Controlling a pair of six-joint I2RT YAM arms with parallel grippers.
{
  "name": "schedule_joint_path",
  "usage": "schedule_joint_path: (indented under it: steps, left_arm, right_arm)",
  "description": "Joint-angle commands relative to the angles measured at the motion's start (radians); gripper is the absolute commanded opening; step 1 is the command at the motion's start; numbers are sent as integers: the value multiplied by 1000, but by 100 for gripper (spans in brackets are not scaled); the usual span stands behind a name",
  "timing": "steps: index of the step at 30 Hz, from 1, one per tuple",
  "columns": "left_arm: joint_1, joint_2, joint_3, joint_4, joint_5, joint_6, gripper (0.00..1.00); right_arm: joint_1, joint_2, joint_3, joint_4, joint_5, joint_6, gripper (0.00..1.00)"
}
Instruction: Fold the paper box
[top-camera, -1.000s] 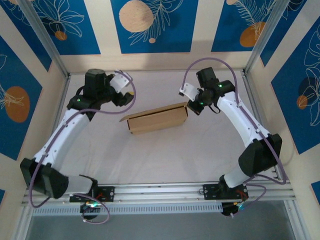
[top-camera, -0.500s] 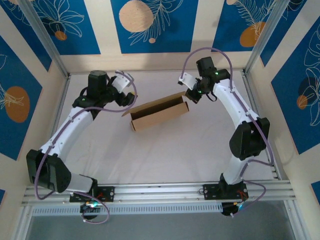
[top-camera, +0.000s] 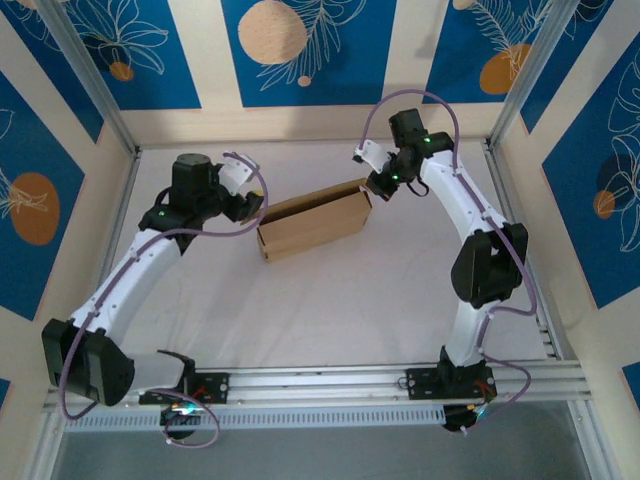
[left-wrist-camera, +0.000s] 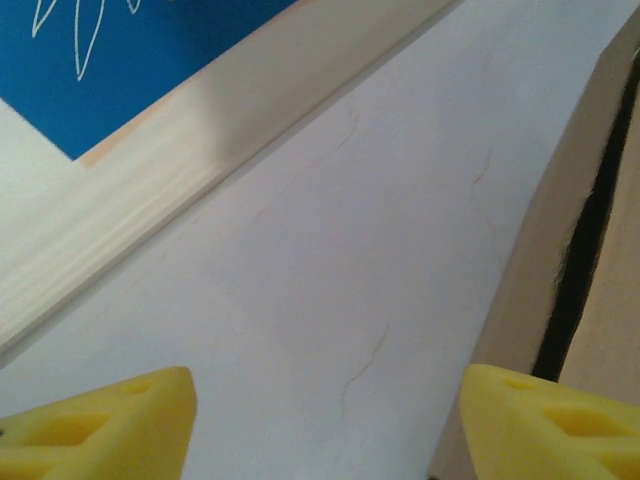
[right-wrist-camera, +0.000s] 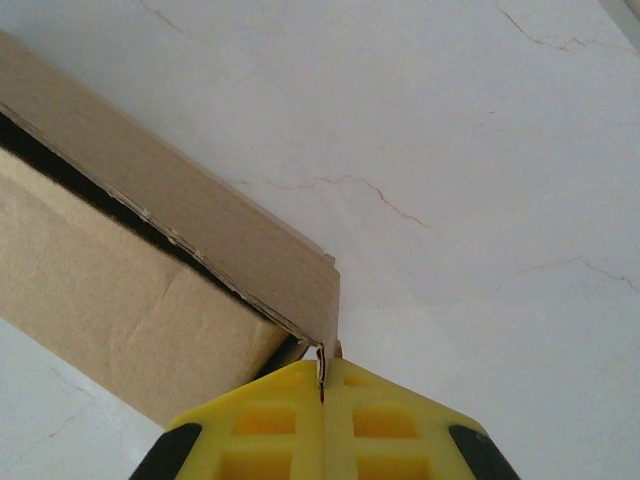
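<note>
Right wrist: gripper (right-wrist-camera: 322, 376) tight on box (right-wrist-camera: 130, 290)

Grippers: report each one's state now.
Left gripper: open, holding nothing, beside the plain brown corrugated cardboard box.
Right gripper: shut on that box's flap corner.

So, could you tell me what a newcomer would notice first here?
The brown paper box lies mid-table between the arms. The right fingers are pinched shut on a cardboard edge at its far right corner, while the left fingers stand open beside its left end. Blue leaf-patterned panels line the walls.
</note>
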Motion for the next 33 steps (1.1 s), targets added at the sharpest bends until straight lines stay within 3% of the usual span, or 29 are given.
schedule_joint_path:
  steps: [1, 9, 18, 22, 26, 29, 33]
  left_arm:
    - [-7, 15, 32, -62, -31, -48, 63]
    - [-6, 60, 65, -165, 41, -115, 58]
    - [-5, 143, 70, -202, -19, -134, 56]
    - [-5, 168, 84, -220, 4, -157, 43]
    - [-5, 175, 79, -213, 63, -222, 21]
    - [-5, 175, 67, -194, 35, -315, 8]
    - [-6, 190, 92, -225, 39, -356, 6]
  right_arm:
    - [3, 49, 33, -40, 6, 22, 0]
    - [3, 129, 119, -70, 6, 39, 0]
    - [2, 166, 160, -79, -12, 48, 0]
    - [6, 168, 161, -79, -11, 50, 0]
    - [20, 171, 162, -79, 6, 60, 0]
    - [31, 181, 169, -81, 25, 74, 0]
    - [49, 188, 165, -81, 47, 91, 0]
